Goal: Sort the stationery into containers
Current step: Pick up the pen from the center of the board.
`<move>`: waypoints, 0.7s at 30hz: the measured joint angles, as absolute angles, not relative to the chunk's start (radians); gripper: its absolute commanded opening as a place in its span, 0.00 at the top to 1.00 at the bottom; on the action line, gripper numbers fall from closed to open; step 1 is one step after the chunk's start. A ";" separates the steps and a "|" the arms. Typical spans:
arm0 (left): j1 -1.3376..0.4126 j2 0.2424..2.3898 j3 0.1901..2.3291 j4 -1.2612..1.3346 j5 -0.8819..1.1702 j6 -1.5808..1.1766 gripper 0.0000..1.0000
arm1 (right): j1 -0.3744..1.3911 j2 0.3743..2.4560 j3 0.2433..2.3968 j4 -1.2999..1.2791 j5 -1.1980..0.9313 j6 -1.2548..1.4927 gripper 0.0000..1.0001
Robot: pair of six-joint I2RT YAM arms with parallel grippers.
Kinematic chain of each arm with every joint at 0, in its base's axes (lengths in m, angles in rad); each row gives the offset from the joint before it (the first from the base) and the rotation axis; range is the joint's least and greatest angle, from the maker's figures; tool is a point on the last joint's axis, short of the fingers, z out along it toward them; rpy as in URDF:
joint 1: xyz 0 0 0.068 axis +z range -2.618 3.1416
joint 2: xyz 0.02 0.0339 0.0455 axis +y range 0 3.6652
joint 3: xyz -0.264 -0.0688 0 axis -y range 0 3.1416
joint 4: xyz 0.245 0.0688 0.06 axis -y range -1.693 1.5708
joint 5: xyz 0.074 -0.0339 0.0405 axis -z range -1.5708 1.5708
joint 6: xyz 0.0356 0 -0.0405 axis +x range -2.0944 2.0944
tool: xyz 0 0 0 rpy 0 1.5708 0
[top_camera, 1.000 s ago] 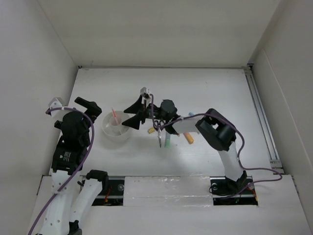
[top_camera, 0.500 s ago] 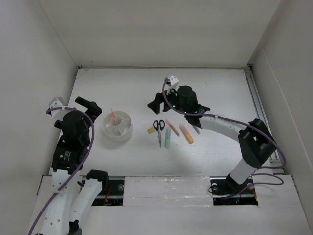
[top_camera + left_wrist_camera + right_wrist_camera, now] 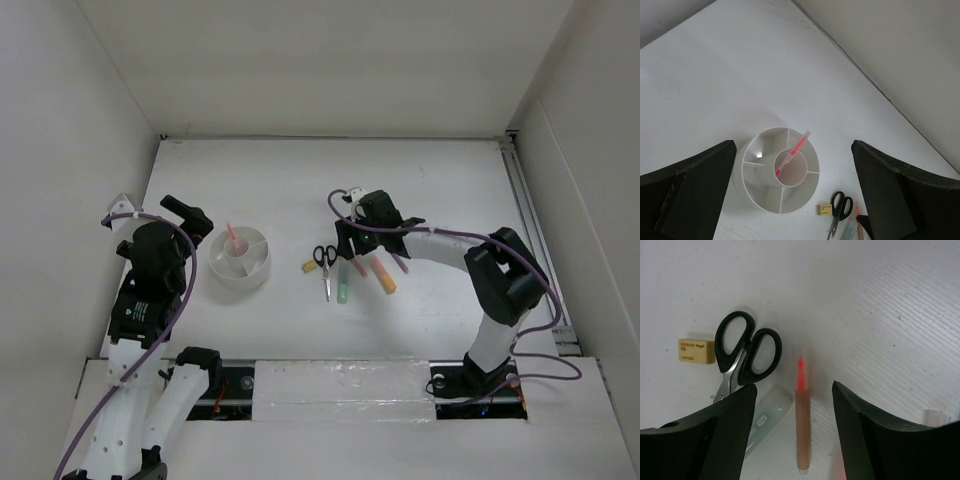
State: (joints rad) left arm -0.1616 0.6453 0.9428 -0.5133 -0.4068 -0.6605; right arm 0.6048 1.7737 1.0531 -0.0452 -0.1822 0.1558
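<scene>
The round white tub [image 3: 222, 270] stands left of centre, with one pink pen [image 3: 233, 240] leaning in its middle cup. To its right lie a tan eraser [image 3: 309, 267], black-handled scissors [image 3: 325, 262], a green marker [image 3: 343, 288], an orange marker [image 3: 385, 277] and another thin pen [image 3: 401, 263]. My right gripper [image 3: 352, 246] is low over this row, open. In the right wrist view its fingers straddle a pink-tipped pen [image 3: 801, 430] without touching it, beside the scissors [image 3: 747, 352] and eraser [image 3: 696, 350]. My left gripper [image 3: 793, 145] hangs open to the left of the tub [image 3: 755, 199].
White walls close in the table on the left, back and right. A metal rail [image 3: 535, 240] runs along the right edge. The stationery lies close together, with the scissors and the green marker [image 3: 767, 412] right beside the straddled pen.
My right gripper has swung away from the tub, gone right and come down over the pen row. Its jaws have narrowed. The left arm has barely shifted.
</scene>
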 measured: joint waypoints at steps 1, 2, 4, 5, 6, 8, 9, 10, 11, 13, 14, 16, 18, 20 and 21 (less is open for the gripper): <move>-0.162 0.645 0.943 -0.513 -0.407 -0.660 0.00 | 0.613 1.783 1.060 -0.057 -0.170 0.153 0.33; -0.162 0.645 0.943 -0.513 -0.407 -0.660 0.00 | 0.620 1.791 1.068 -0.068 -0.154 0.152 0.33; -0.162 0.645 0.943 -0.513 -0.407 -0.659 0.00 | 0.636 1.803 1.080 -0.083 -0.124 0.149 0.35; -0.162 0.645 0.943 -0.513 -0.407 -0.659 0.00 | 0.641 1.808 1.086 -0.089 -0.110 0.146 0.36; -0.162 0.646 0.943 -0.513 -0.406 -0.659 0.00 | 0.645 1.812 1.090 -0.092 -0.099 0.145 0.39; -0.162 0.647 0.943 -0.513 -0.403 -0.659 0.00 | 0.652 1.821 1.100 -0.102 -0.078 0.143 0.43; -0.162 0.648 0.943 -0.513 -0.403 -0.659 0.00 | 0.655 1.828 1.106 -0.105 -0.068 0.141 0.45; -0.162 0.648 0.943 -0.513 -0.403 -0.659 0.00 | 0.659 1.837 1.113 -0.109 -0.057 0.141 0.46; -0.162 0.648 0.943 -0.513 -0.402 -0.659 0.00 | 0.661 1.845 1.121 -0.116 -0.045 0.138 0.46; -0.162 0.649 0.943 -0.513 -0.400 -0.658 0.00 | 0.664 1.863 1.134 -0.127 -0.024 0.134 0.48; -0.162 0.649 0.943 -0.513 -0.400 -0.658 0.00 | 0.665 1.869 1.136 -0.133 -0.017 0.133 0.48; -0.162 0.650 0.943 -0.513 -0.400 -0.658 0.00 | 0.670 1.872 1.143 -0.139 -0.002 0.131 0.52; -0.162 0.651 0.943 -0.513 -0.397 -0.659 0.00 | 0.674 1.876 1.153 -0.152 0.012 0.129 0.56; -0.162 0.652 0.943 -0.513 -0.395 -0.658 0.00 | 0.677 1.885 1.167 -0.165 0.023 0.127 0.59; -0.162 0.652 0.943 -0.513 -0.395 -0.658 0.00 | 0.680 1.892 1.177 -0.176 0.032 0.126 0.62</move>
State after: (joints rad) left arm -0.1616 0.6518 0.9428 -0.5133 -0.3950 -0.6582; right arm 0.6796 1.8923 1.1774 -0.1764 0.0322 0.1257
